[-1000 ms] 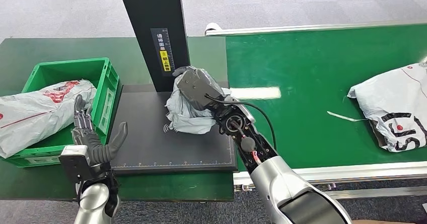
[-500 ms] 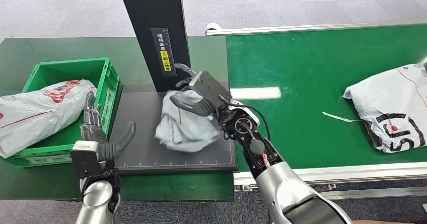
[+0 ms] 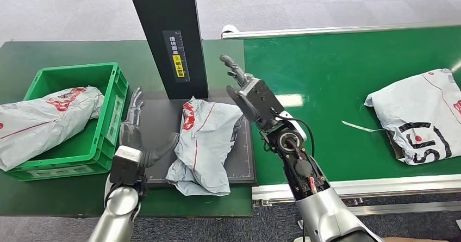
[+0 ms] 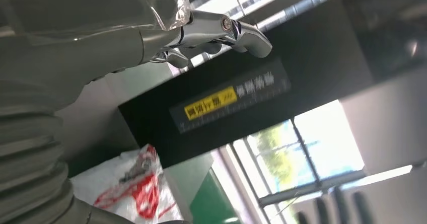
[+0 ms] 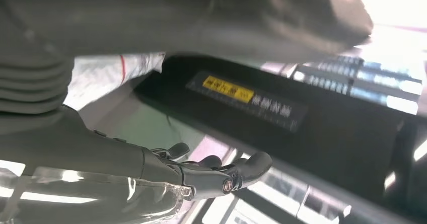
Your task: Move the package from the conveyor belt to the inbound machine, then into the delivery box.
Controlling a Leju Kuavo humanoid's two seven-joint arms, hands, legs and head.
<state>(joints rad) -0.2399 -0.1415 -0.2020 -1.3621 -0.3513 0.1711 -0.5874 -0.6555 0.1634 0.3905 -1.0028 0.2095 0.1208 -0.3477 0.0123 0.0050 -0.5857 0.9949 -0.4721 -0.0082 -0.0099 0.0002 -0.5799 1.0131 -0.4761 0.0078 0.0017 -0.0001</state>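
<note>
A grey package with red print [image 3: 204,141] lies spread flat on the black platform of the inbound machine [image 3: 157,119], its near end hanging over the front edge. My right hand [image 3: 247,90] is open, raised just past the package's far right corner and holding nothing. My left hand [image 3: 136,136] is open beside the package's left edge, fingers pointing up and thumb reaching toward the package. In the left wrist view the package [image 4: 128,189] lies under the black post [image 4: 231,95]. The right wrist view catches the package [image 5: 111,70] past my fingers [image 5: 216,176].
A green delivery box [image 3: 111,98] at the left holds another grey package [image 3: 43,119]. The machine's black post [image 3: 166,35] stands behind the platform. On the green conveyor belt [image 3: 337,90] at the right lie a third package [image 3: 418,117] and a white strip [image 3: 356,126].
My right hand let go of the package and lifted back to the right. The package dropped and spread out on the platform. My left hand moved right, up to the package's edge.
</note>
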